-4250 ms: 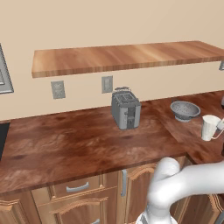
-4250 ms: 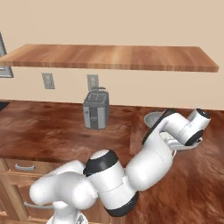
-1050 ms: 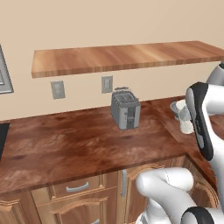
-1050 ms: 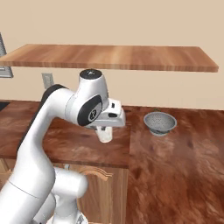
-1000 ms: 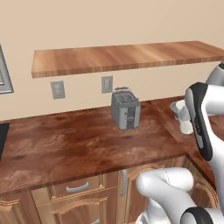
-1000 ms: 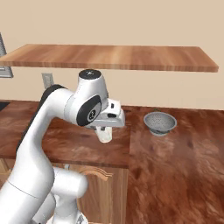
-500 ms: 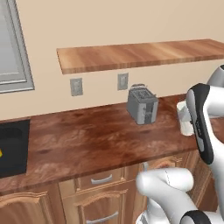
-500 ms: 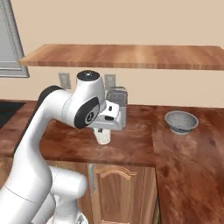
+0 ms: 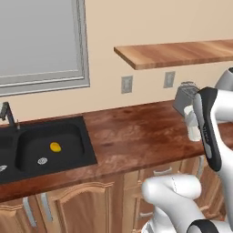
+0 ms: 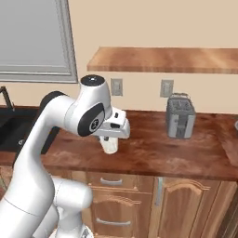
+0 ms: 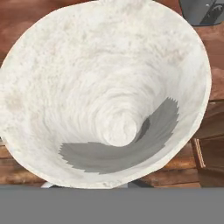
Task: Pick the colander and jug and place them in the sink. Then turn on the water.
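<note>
My gripper [image 10: 110, 139] is shut on the small white jug [image 10: 110, 146] and holds it just above the wooden counter, left of the toaster. In the left base view the jug [image 9: 193, 128] peeks out beside my forearm at the right. The hand view looks straight down into the jug's [image 11: 109, 87] white tapered inside. The black double-basin sink [image 9: 89, 152] lies at the far left, with a dark slim faucet [image 9: 6, 114] behind it and no stream from it. The sink's edge [image 10: 8, 129] and faucet [image 10: 4, 99] also appear at the left of the right base view. Only the colander's edge is in view, at the right edge of the right base view.
A boxy grey toaster [image 10: 180, 116] stands on the counter by the wall, under a wooden shelf [image 10: 162, 59]. A small yellow object [image 9: 55, 147] lies in the larger basin. A window [image 9: 38, 41] is above the sink. Bare counter [image 9: 132, 136] stretches between sink and jug.
The whole picture has shifted: the base has driven left, bringing sink and window into view and leaving only the colander's edge in frame. The jug stays held in my gripper.
</note>
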You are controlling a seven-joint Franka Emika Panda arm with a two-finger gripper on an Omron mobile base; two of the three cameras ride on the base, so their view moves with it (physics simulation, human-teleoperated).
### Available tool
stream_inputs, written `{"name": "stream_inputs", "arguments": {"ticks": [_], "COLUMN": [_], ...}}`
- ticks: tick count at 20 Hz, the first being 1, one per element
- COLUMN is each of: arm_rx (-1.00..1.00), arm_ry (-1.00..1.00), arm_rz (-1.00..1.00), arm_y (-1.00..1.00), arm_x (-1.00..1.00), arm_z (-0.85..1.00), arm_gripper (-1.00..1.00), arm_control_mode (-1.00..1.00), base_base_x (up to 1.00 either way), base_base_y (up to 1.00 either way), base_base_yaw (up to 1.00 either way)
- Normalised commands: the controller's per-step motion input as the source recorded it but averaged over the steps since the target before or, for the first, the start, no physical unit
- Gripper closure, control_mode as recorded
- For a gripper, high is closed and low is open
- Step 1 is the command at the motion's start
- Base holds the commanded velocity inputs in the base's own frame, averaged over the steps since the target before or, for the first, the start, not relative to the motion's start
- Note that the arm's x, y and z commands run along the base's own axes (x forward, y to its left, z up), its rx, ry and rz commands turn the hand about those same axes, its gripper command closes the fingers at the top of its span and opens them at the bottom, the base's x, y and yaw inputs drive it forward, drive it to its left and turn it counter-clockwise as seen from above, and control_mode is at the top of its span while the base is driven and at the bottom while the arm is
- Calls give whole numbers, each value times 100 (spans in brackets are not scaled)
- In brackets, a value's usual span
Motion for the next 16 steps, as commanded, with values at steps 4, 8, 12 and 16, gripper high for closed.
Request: {"name": "stream_inputs", "arguments": {"ticks": [4,8,12,16], "arm_rx": [0,0,0,0], "arm_ry": [0,0,0,0], "arm_rz": [0,0,0,0], "arm_y": [0,0,0,0], "arm_x": [0,0,0,0], "arm_z": [0,0,0,0], "arm_gripper": [100,100,100,100], "arm_control_mode": [100,100,100,100], "base_base_x": [-8,0,0,0], "base_base_y": [100,92,88,90], "base_base_yaw": [0,0,0,0]}}
